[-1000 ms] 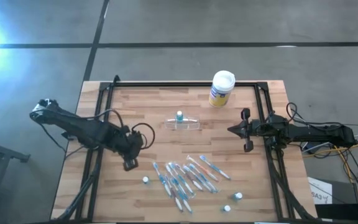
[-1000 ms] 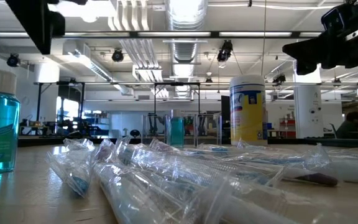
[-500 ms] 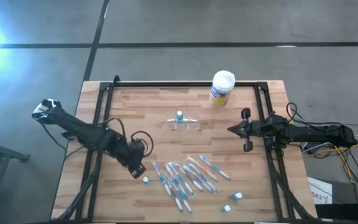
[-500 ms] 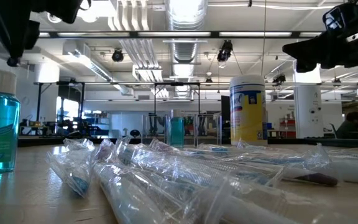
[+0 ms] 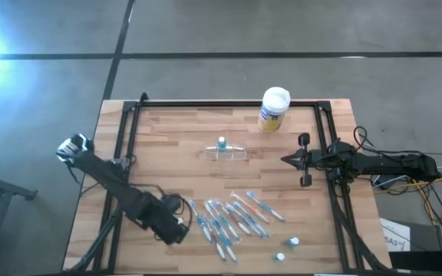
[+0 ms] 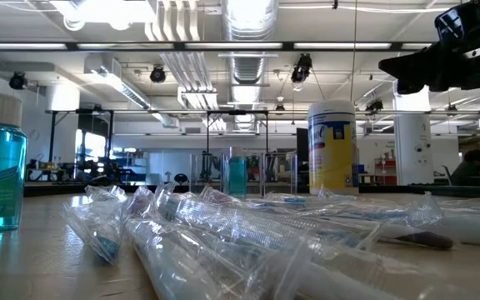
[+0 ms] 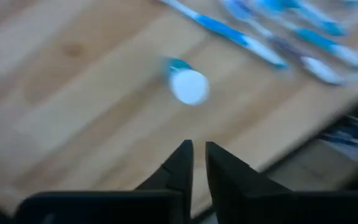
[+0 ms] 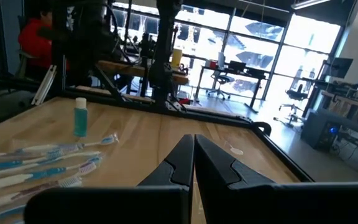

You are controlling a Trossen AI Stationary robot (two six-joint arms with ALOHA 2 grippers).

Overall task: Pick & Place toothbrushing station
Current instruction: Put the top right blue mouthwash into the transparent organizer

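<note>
Two arms in play – only the left one is working. Left jaws (image 7: pixel 197 147) hang over the bench (image 5: pixel 167 146) at 7 o'clock, pinched almost together and gripping nothing; a white-capped tube (image 7: pixel 188 86) lies just ahead of them, likely the target. Right jaws (image 8: pixel 194 138) are clenched and empty, parked at 3 o'clock, out of the way. Toothbrushing station cup (image 5: pixel 236 153) sits near bench centre, well apart from the toothbrush pile (image 5: pixel 229 218) at 6 o'clock – loading barely begun, I'd say. Yellow canister (image 5: pixel 273 109) at 1 o'clock: label unreadable.
</note>
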